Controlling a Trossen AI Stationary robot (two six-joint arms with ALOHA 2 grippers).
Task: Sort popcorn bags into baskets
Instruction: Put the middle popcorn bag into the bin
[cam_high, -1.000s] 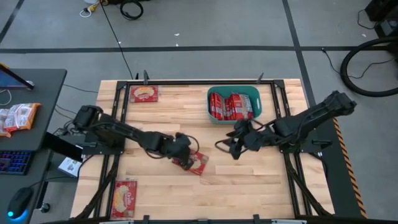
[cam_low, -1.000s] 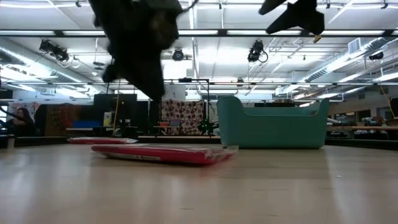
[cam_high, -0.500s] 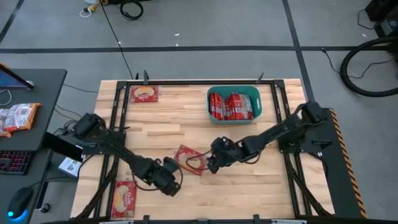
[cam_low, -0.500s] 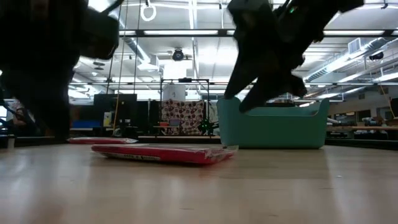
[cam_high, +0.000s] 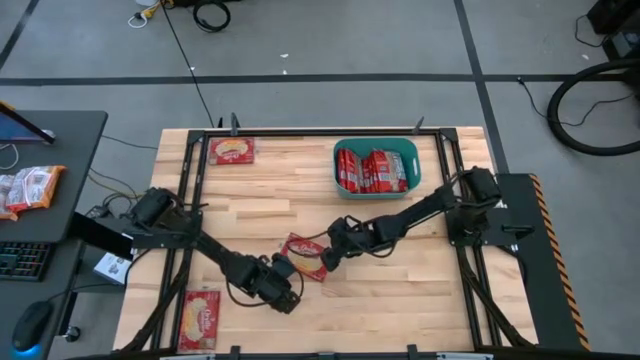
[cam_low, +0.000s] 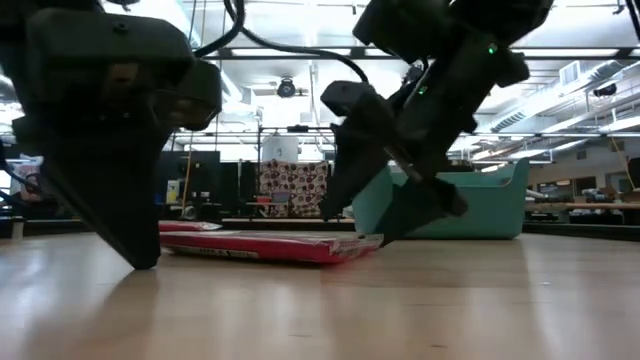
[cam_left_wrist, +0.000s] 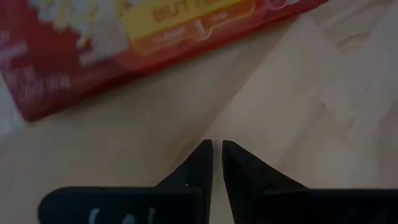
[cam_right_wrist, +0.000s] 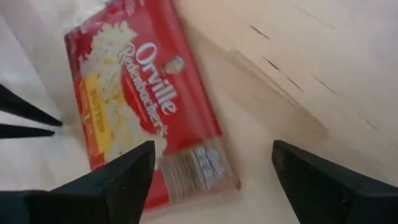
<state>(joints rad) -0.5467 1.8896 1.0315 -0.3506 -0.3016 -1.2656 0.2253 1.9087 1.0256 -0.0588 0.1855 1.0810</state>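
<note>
A red popcorn bag (cam_high: 303, 256) (cam_right_wrist: 149, 106) lies flat at mid-table. My right gripper (cam_high: 325, 258) (cam_right_wrist: 212, 146) stands open over the bag's right end, one finger on each side of it; I cannot tell whether they touch it. My left gripper (cam_high: 285, 290) (cam_left_wrist: 216, 149) is shut and holds nothing, with its tips low over the wood just near of the bag (cam_left_wrist: 143, 43). The teal basket (cam_high: 376, 194) (cam_low: 440, 205) at the far middle holds several red bags.
One more red bag (cam_high: 232, 150) lies at the far left and another (cam_high: 200, 318) at the near left corner. Black frame rails run along the table's left and right sides. A side desk (cam_high: 70, 130) with paler packets (cam_high: 30, 187) stands left of the table.
My left gripper has left the bag, going toward the near edge and down, and stays shut. My right gripper has come down and toward the table's left onto the bag's right end, tipping steeper, and its fingers have spread wider. The bag lies flat as before.
</note>
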